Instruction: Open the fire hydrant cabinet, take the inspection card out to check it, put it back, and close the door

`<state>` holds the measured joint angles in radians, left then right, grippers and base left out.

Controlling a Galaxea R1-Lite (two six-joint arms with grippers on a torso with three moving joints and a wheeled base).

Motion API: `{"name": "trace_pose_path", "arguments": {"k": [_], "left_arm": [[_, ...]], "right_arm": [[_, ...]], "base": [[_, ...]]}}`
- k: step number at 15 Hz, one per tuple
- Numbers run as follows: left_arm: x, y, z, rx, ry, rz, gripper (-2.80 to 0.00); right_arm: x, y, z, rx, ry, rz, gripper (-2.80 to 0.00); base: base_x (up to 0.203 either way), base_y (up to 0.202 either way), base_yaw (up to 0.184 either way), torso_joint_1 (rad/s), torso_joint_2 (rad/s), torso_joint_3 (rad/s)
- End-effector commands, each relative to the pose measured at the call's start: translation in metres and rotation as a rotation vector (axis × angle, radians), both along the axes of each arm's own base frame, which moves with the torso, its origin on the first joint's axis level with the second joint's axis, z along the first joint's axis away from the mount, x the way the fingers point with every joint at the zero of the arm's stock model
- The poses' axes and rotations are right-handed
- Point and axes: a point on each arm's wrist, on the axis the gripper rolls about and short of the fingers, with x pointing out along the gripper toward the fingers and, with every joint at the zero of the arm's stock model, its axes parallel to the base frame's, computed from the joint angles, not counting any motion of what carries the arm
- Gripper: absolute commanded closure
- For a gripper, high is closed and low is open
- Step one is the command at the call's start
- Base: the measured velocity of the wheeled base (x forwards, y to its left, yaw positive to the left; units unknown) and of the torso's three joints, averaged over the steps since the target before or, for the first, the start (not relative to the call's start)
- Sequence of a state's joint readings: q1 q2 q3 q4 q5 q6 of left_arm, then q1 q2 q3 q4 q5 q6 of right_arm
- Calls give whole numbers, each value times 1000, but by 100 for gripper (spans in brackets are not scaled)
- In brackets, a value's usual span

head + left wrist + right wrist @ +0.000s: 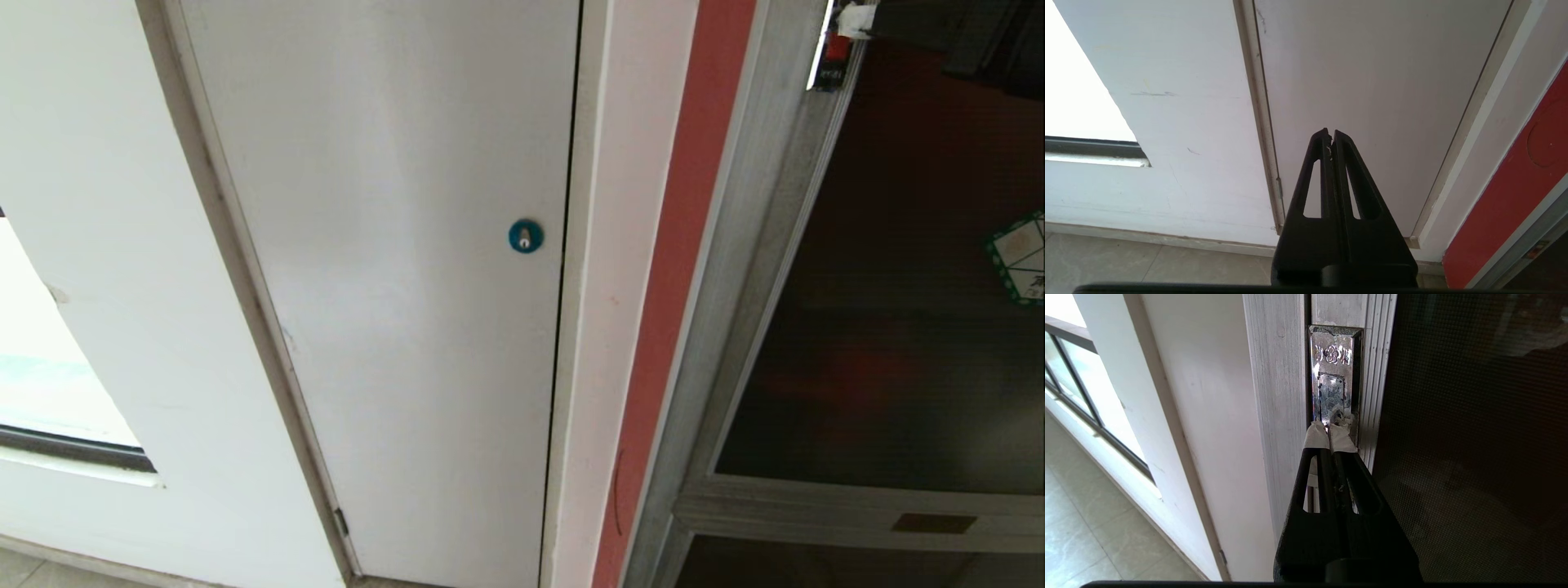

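Right wrist view shows our right end effector (1330, 433) pressed together, tips against the latch plate (1334, 375) on the door (1474, 437), still shut. We should hook, then pull gently outward.

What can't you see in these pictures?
- Inside the silver-framed cabinet: head view, the dark tinted glass door shows only a red blur; no card visible.
- Green-bordered white sticker: head view, cut off by the picture's edge, print too small.
- Shiny metal latch plate: right wrist view, its lower end hidden behind the shut right claw.
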<state>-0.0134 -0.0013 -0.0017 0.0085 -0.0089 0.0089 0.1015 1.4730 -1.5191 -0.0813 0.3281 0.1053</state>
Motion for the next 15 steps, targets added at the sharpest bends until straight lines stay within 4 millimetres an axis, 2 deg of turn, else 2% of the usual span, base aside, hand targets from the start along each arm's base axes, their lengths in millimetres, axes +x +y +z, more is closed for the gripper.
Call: {"name": "trace_pose_path", "arguments": {"k": [1, 15], "left_arm": [[0, 0, 0, 0, 2, -1, 0], [0, 0, 0, 0, 1, -1, 0]], "right_arm": [[1, 0, -1, 0, 1, 3, 0], [1, 0, -11, -9, 61, 3, 0]], "base": [[0, 0, 0, 0, 0, 0], [0, 0, 0, 0, 0, 0]]}}
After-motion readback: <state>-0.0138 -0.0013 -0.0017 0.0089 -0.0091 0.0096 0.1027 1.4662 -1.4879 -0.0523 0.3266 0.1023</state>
